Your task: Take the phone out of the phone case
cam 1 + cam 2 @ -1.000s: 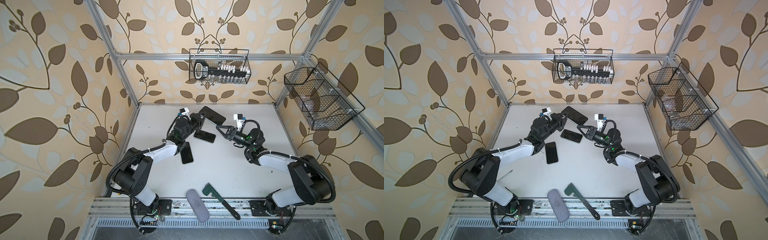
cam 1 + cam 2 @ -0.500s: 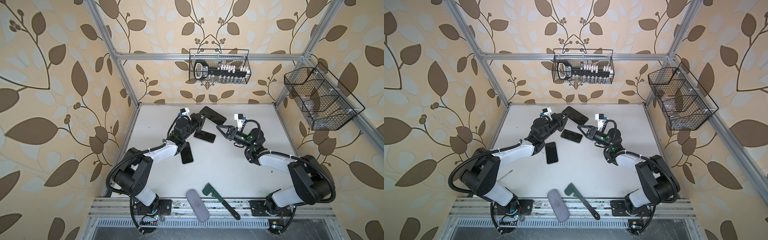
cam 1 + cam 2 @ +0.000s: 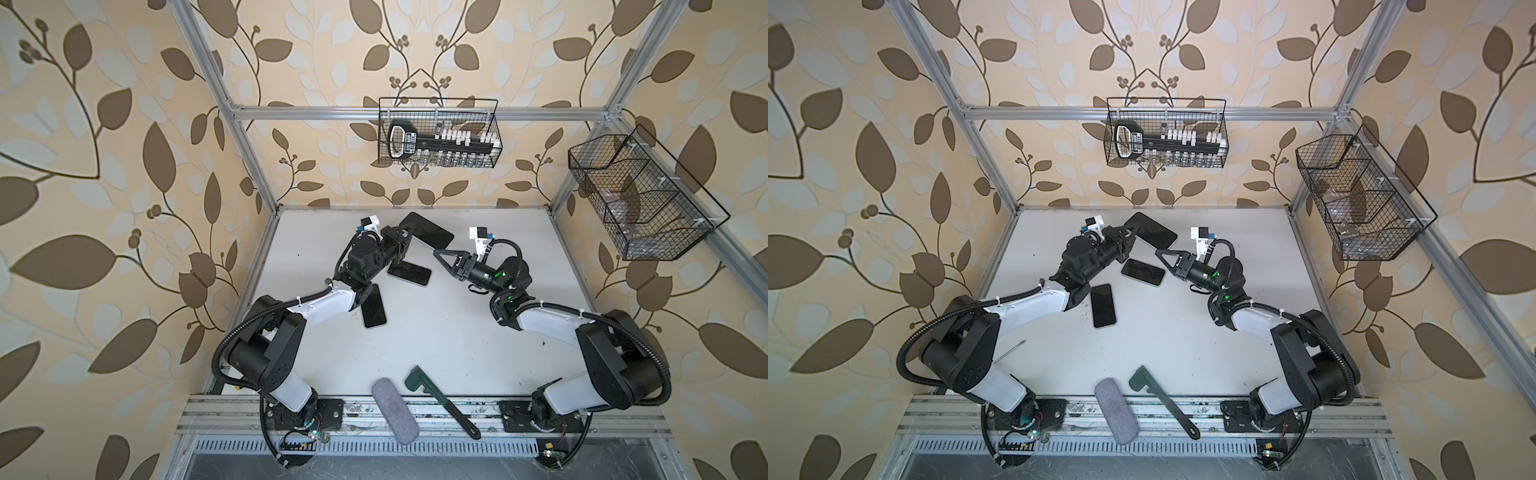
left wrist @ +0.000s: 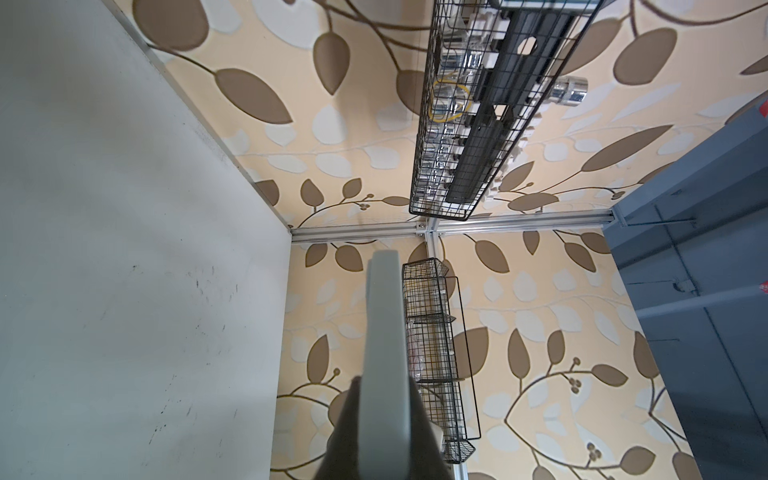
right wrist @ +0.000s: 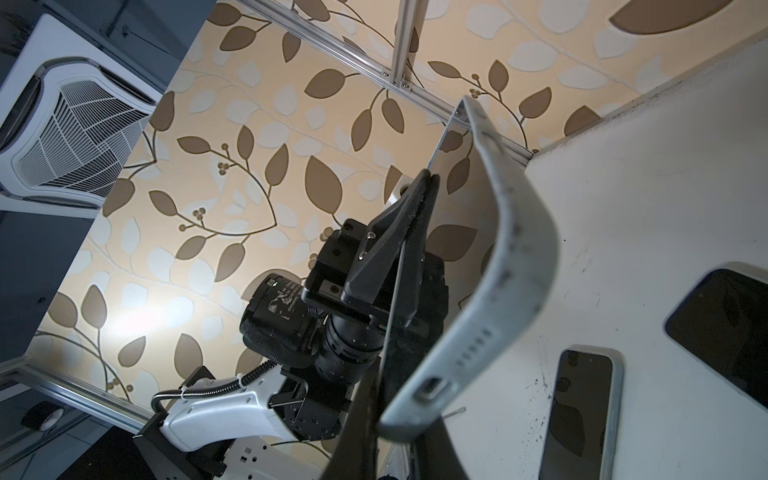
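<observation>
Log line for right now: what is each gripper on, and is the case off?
left gripper: shut on phone, off table | right gripper: shut on phone case end | state: still on phone

From the middle of the table (image 3: 457, 332) we find one phone (image 3: 374, 309) at nine o'clock, a second phone (image 3: 409, 273) at twelve, the cased phone (image 3: 430, 232) beyond it. At six, the pouch (image 3: 395, 411) lies left of the wrench (image 3: 442, 404).

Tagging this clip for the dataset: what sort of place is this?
Likely a lab robot cell dressed up as a room: aluminium frame holding leaf-pattern wallpaper panels, two arms mounted on a rail at a white table, wire baskets hung on the walls.
</observation>
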You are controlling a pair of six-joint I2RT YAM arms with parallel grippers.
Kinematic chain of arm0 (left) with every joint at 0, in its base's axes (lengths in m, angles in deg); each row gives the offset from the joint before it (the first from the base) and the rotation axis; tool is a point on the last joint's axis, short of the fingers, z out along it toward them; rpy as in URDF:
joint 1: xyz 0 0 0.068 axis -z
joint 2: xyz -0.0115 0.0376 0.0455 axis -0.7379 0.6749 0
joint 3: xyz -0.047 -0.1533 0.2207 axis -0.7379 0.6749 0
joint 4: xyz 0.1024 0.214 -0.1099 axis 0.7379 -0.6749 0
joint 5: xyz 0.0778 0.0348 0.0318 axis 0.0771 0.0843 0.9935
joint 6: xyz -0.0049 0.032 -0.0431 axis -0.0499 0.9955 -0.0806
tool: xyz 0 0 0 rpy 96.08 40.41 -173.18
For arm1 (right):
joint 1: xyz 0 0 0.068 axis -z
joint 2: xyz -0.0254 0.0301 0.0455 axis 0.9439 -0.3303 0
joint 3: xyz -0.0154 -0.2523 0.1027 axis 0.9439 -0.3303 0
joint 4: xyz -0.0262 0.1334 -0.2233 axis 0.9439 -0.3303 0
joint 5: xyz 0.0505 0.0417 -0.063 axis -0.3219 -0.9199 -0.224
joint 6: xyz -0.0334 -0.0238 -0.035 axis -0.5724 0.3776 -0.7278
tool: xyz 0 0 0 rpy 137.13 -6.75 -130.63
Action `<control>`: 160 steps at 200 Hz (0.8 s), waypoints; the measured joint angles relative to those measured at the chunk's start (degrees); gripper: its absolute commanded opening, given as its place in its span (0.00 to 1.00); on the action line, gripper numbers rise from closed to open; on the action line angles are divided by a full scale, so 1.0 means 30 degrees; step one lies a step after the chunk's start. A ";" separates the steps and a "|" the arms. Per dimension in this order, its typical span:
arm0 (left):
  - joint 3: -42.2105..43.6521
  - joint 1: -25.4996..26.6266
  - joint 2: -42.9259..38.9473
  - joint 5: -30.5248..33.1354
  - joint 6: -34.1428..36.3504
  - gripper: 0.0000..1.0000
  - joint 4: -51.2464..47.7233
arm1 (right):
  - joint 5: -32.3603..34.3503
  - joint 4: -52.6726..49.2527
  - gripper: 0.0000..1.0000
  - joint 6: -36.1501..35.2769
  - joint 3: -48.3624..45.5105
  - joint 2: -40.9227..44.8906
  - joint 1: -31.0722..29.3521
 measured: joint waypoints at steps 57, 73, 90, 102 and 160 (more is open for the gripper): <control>-0.0503 0.0029 -0.0539 -0.0044 -0.1020 0.00 -0.2594 | -0.1231 -0.0408 0.05 -0.3096 0.0007 0.0000 0.0313; -0.0663 0.0029 -0.0583 -0.0102 -0.1195 0.00 -0.3038 | -0.1457 -0.0831 0.05 -0.4240 0.0087 0.0131 0.0364; -0.0801 0.0029 -0.0583 -0.0197 -0.1596 0.00 -0.3344 | -0.1705 -0.1217 0.04 -0.5311 0.0124 0.0219 0.0437; -0.0860 0.0022 -0.0583 -0.0277 -0.1741 0.00 -0.3424 | -0.1836 -0.1486 0.04 -0.5909 0.0124 0.0219 0.0488; -0.0860 0.0022 -0.0583 -0.0474 -0.2339 0.00 -0.3402 | -0.2004 -0.1661 0.06 -0.7278 0.0058 0.0233 0.0597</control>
